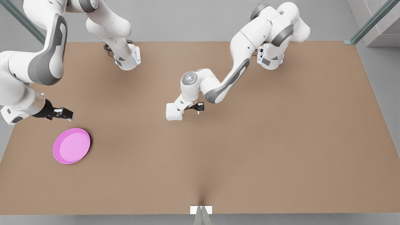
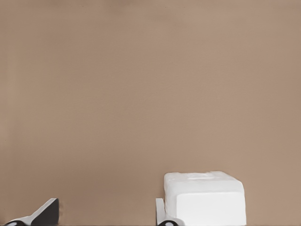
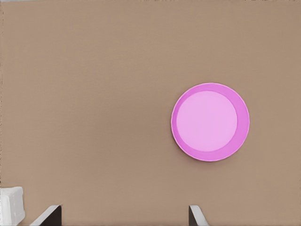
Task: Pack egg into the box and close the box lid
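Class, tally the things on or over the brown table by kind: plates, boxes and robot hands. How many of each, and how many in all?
Plates: 1, the pink plate.
Boxes: 1, the white box.
Hands: 2, the left hand beside the box and the right hand near the plate, both open.
Total: 4.

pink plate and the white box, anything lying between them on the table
Nothing: in the front view only bare brown table separates the pink plate from the closed white box. The right wrist view shows the same bare stretch.

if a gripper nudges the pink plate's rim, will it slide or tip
The round pink plate lies flat on the tan tabletop, so it would probably slide. Its raised rim looks shallow, so tipping seems unlikely. It's likely light.
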You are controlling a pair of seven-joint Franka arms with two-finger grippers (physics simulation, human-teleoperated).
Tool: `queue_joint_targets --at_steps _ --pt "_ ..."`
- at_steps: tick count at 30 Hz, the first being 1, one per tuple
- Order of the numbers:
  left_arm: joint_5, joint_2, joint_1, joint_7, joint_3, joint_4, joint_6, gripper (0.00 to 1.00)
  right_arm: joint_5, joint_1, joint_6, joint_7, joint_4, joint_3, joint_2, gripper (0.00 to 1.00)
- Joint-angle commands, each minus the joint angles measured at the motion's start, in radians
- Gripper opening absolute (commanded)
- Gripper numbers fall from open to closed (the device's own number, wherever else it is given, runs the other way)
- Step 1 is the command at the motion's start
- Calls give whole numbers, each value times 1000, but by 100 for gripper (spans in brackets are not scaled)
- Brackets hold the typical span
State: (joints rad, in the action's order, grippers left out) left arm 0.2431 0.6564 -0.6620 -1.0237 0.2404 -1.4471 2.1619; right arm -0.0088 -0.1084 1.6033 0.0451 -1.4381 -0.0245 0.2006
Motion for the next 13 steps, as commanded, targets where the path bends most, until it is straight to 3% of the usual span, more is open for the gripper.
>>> queue_joint_targets --at_steps 1,4,5,6,7,13 --pt "4 -90 111 154 7 2 -223 100 4 -1 1 44 1 -2 0 100" --pt "5 -261 492 793 -1 30 -513 100 6 -4 -14 45 -10 -2 25 100" --pt "-24 -264 580 919 7 144 -678 100 6 -16 -6 49 -2 0 37 100" --pt "-222 -408 706 866 8 45 -705 100 4 -1 1 42 -10 -3 39 100" --pt "-220 -603 713 884 8 -196 -505 100 4 -4 3 42 -1 -2 48 100" --pt "-202 -540 705 878 8 -125 -562 100 32 6 116 36 65 -48 63 100"
